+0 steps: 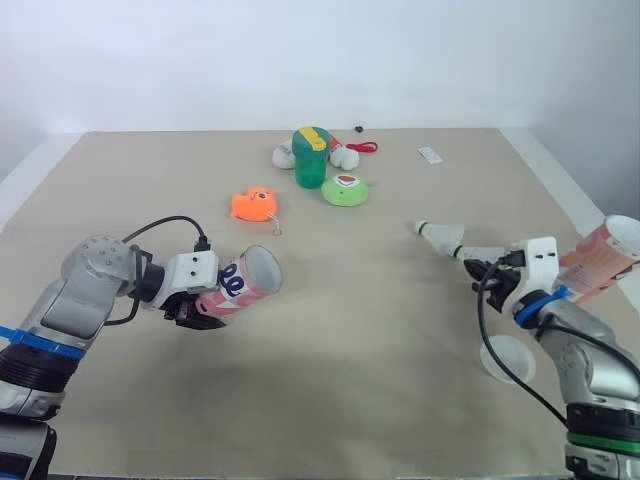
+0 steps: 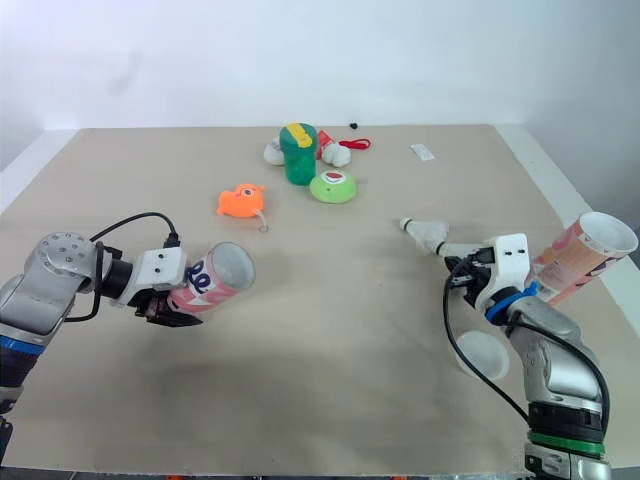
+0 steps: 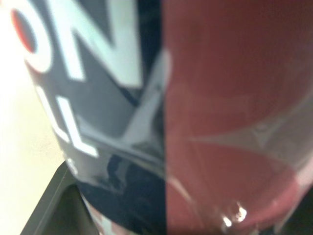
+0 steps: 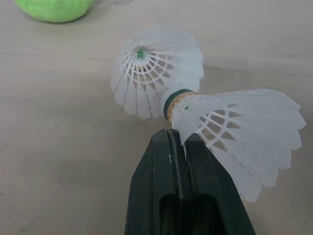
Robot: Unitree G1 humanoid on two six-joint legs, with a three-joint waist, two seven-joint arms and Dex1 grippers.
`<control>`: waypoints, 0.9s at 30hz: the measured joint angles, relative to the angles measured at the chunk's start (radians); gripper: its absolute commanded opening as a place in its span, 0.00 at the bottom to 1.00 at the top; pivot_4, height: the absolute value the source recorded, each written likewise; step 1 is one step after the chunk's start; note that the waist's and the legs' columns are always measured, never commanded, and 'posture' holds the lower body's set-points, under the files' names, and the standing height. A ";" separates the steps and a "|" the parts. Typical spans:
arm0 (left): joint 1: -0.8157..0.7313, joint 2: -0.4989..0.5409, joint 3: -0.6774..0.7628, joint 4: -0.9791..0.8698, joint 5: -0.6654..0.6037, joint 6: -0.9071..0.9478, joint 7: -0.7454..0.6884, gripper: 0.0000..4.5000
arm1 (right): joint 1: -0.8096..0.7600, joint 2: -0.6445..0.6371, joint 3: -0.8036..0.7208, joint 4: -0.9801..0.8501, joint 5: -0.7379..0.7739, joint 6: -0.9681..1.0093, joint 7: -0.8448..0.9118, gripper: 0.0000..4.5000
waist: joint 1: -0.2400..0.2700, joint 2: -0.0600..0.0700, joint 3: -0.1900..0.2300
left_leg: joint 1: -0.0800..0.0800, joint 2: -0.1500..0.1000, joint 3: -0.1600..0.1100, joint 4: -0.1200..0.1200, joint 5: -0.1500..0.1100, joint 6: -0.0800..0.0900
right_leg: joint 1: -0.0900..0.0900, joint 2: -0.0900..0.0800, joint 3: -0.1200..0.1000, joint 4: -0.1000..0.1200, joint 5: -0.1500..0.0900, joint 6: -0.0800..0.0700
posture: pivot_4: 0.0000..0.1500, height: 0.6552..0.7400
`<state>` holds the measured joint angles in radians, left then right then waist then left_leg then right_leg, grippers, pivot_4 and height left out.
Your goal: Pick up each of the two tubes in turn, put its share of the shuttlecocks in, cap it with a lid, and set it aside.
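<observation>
Presently the left claw (image 1: 193,311) grips the pink tube (image 1: 245,281), long axis crosswise, mouth facing right. The right claw (image 1: 476,263), pinching one shuttlecock, stands well apart there.

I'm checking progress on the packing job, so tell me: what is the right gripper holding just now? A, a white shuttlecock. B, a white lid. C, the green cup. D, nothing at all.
A: the right gripper is shut on the feather skirt of a white shuttlecock, the white lid lies loose on the table, and the left gripper holds the pink tube.
</observation>
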<state>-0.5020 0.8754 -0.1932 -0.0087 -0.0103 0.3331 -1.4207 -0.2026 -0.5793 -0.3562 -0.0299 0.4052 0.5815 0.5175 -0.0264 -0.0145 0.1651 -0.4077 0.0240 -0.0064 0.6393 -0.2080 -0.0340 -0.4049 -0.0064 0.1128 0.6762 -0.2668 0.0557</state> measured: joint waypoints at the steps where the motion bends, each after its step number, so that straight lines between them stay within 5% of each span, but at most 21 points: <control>1: 0.000 0.000 0.000 0.000 0.000 0.000 0.000 0.72 | 0.009 0.000 -0.005 -0.014 0.015 0.009 0.003 0.01 | 0.000 0.000 0.000 | 0.000 0.000 0.000 0.000 0.000 0.000 | 0.000 0.000 0.000 0.000 0.000 0.000 | 1.00 1.00; 10: 0.002 -0.002 0.002 -0.003 -0.002 0.003 0.000 0.72 | 0.052 -0.005 -0.084 -0.151 0.163 0.053 0.044 0.01 | 0.001 0.001 0.000 | -0.001 -0.001 0.000 0.000 0.000 0.001 | 0.000 -0.001 0.000 -0.001 0.000 0.001 | 1.00 1.00; 15: 0.007 0.000 0.008 -0.004 -0.006 0.016 0.001 0.72 | 0.067 -0.087 -0.114 -0.382 0.392 0.142 0.165 0.01 | 0.000 0.001 0.000 | 0.000 0.001 -0.001 -0.001 -0.001 0.002 | 0.001 0.000 0.000 -0.002 0.000 0.000 | 1.00 1.00; 19: 0.006 0.000 0.009 -0.003 -0.007 0.019 0.001 0.72 | -0.017 -0.144 0.036 -0.506 0.470 0.208 0.216 0.01 | -0.002 0.001 0.000 | 0.000 0.001 0.000 0.000 -0.001 0.002 | 0.000 0.000 0.000 -0.002 0.000 -0.001 | 1.00 1.00; 27: -0.014 -0.016 -0.004 -0.004 -0.012 0.019 -0.005 0.72 | -0.334 -0.062 0.488 -0.441 0.225 0.101 0.279 0.01 | 0.003 0.000 0.000 | -0.005 0.000 -0.001 0.000 -0.001 0.003 | 0.000 0.000 -0.001 -0.010 0.004 0.002 | 1.00 1.00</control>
<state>-0.5155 0.8597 -0.1972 -0.0129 -0.0218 0.3516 -1.4256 -0.5371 -0.6413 0.1320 -0.4712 0.6303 0.6820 0.7969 -0.0235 -0.0144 0.1654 -0.4129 0.0244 -0.0078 0.6395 -0.2087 -0.0308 -0.4050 -0.0067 0.1113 0.6663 -0.2632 0.0578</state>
